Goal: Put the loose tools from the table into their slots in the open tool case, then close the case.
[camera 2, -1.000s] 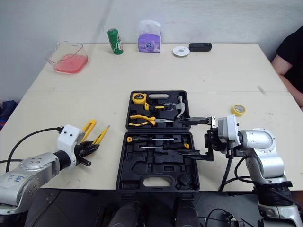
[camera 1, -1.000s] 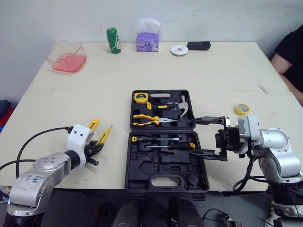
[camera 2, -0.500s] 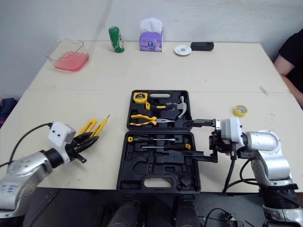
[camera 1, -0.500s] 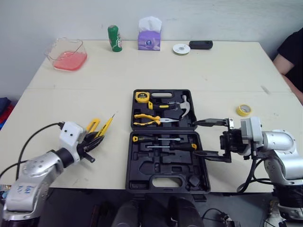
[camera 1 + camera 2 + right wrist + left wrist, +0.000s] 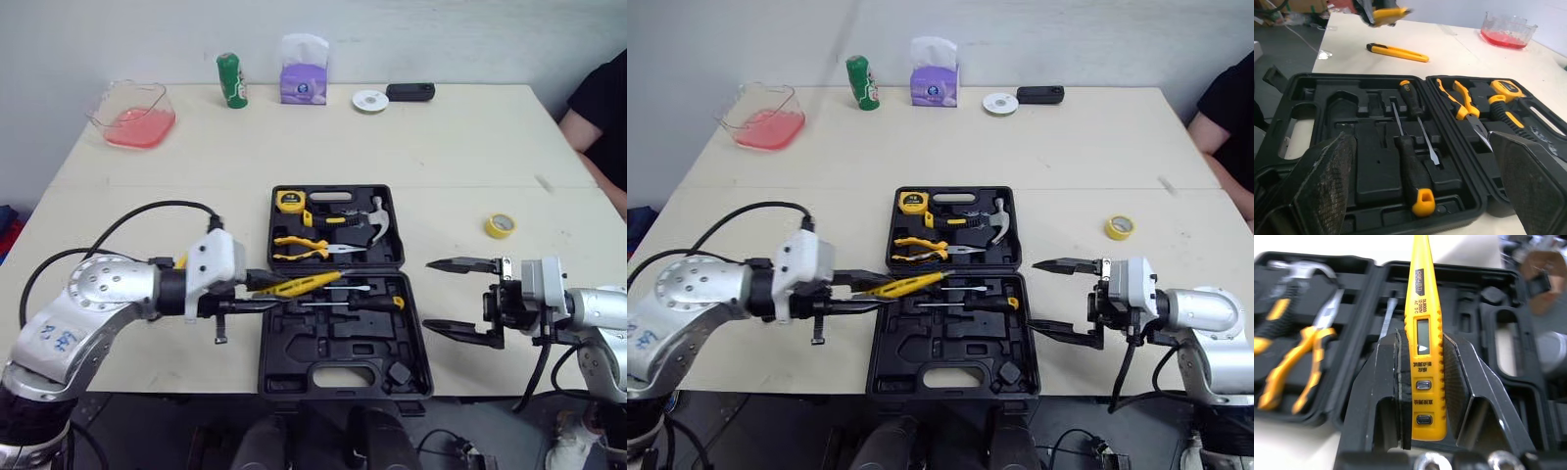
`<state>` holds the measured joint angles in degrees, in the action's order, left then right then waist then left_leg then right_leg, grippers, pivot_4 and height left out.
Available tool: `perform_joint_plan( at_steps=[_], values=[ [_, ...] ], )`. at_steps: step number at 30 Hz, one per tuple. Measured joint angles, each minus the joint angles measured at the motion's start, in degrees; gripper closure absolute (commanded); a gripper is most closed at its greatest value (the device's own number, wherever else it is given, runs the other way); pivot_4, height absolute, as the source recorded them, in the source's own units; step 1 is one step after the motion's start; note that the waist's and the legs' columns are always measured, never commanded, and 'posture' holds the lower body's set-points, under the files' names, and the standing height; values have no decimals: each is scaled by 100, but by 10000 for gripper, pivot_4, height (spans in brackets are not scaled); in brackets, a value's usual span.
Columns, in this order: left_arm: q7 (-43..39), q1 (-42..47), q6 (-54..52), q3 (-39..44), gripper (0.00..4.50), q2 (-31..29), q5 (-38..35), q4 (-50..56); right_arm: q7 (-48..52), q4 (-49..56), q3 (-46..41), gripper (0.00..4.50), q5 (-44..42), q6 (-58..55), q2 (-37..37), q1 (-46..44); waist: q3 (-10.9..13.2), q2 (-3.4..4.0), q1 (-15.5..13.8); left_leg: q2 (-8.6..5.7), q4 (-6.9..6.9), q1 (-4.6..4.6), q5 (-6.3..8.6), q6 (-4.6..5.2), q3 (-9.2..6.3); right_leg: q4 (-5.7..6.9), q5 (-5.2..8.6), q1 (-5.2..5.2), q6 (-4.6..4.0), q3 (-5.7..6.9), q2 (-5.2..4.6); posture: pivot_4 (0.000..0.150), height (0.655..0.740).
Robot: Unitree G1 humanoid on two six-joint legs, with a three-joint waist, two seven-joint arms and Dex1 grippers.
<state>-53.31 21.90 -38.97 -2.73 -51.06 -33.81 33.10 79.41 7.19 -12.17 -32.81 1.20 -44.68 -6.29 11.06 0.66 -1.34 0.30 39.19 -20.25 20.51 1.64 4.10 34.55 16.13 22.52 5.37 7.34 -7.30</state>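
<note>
The black tool case [image 5: 294, 367] lies open in the middle of the table, near the front edge. Its lid half holds a tape measure [image 5: 291, 202], a hammer [image 5: 377, 220] and pliers [image 5: 304, 245]. Two screwdrivers [image 5: 367, 302] lie in the near half. My left gripper [image 5: 257, 292] is shut on a yellow tester pen [image 5: 1422, 357], holding it level over the left side of the near half, tip pointing right. A yellow utility knife [image 5: 1396, 52] lies on the table left of the case. My right gripper [image 5: 427, 296] hangs open and empty just right of the case.
A yellow tape roll [image 5: 500, 226] lies on the table to the right. Along the far edge stand a pink container [image 5: 134, 115], a green can [image 5: 231, 80], a tissue box [image 5: 304, 83], a white disc [image 5: 370, 101] and a black device [image 5: 409, 92]. A person [image 5: 598, 108] sits at the far right.
My left gripper has lifted the tester pen off the table on the left and carried it right, over the case. My right gripper has drawn back to the right, away from the case.
</note>
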Motion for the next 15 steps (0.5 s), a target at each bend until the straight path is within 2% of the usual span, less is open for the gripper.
perform_joint_plan(
  at_steps=[3, 9, 15],
  values=[
    [-54, 324, -429, -520, 39689, -130, 105, -1, -21, 137, -83, 0, -11, -2, -4, 207, 1, -1, -11, -12, 0, -4, -3, 7, -1, 0, -1, 1, 2, 0, 3, 1500, 7400],
    [-291, 829, -363, -1634, 39689, -271, 1094, -221, -37, 312, -179, 0, -33, -5, -21, 477, 3, -4, -14, -19, 0, -4, -8, 15, -1, -1, -4, 0, 7, -3, 6, 1500, 7400],
    [-367, 1351, -464, -2296, 39689, 41, 1787, -477, -55, 407, -169, 0, -31, -6, -20, 503, 7, -12, -20, -20, 1, -8, -10, 18, -3, -3, -4, 0, 8, -1, 8, 1500, 7400]
  ],
)
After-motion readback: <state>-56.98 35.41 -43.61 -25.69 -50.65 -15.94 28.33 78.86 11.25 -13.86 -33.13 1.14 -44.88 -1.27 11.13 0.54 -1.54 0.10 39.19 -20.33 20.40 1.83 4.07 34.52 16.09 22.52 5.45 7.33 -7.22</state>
